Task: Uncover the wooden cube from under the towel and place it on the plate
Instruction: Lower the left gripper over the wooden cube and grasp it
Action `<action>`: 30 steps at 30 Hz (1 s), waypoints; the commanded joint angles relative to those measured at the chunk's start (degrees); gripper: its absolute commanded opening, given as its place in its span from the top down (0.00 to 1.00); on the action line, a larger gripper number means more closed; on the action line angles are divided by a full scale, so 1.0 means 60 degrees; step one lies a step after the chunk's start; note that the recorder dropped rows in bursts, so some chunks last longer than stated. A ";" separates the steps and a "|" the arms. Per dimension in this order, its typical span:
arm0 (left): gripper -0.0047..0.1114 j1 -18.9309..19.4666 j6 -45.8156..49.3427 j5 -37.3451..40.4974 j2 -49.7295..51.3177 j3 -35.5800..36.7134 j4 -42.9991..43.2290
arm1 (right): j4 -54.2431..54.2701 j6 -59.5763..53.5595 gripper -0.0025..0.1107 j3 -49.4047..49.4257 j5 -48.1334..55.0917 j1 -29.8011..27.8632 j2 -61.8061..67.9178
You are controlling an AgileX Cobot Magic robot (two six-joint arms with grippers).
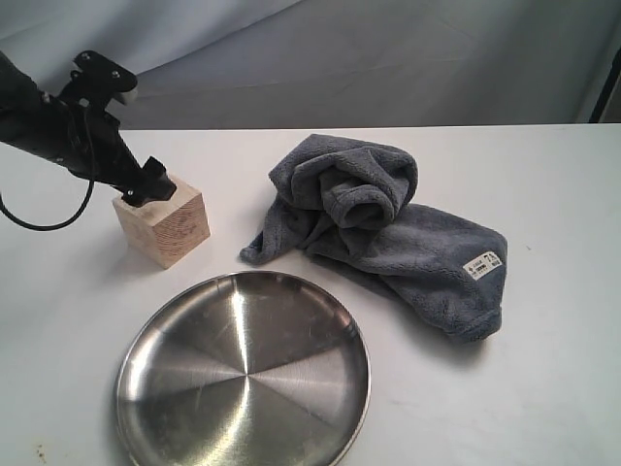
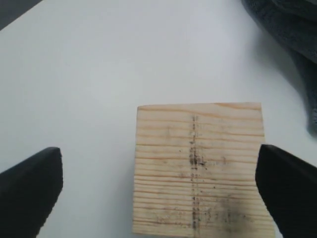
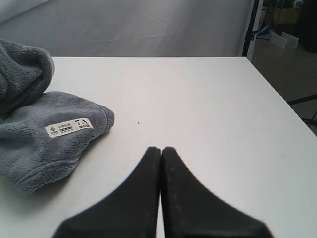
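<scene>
The plate (image 1: 243, 374) lies nearest, at the front of the white table (image 1: 553, 388). The left gripper (image 2: 159, 168) hangs over the wooden cube (image 2: 198, 144) with its jaws spread wide. One finger (image 2: 29, 193) is well off one side and the other is at the opposite edge; contact cannot be told. The wooden cube stands uncovered on the table, just behind the plate's left rim. The towel (image 1: 388, 228) lies crumpled to the right. The right gripper (image 3: 161, 156) is pressed closed and empty, well to the right of the towel's white label (image 3: 69, 127).

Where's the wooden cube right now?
In the exterior view, the wooden cube sits uncovered at left, behind the plate, left of the towel, under the open left end effector.
</scene>
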 commanded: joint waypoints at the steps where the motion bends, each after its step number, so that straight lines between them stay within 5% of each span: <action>1: 0.06 0.0018 0.0043 -0.0095 -0.0049 -0.0002 -0.0098 | 0.0003 0.0042 0.98 0.0035 -0.0037 0.0011 -0.0055; 30: 0.06 0.0018 0.0827 0.0420 0.0624 -0.0002 -0.0994 | 0.0003 0.0042 0.98 0.0035 -0.0037 0.0011 -0.0055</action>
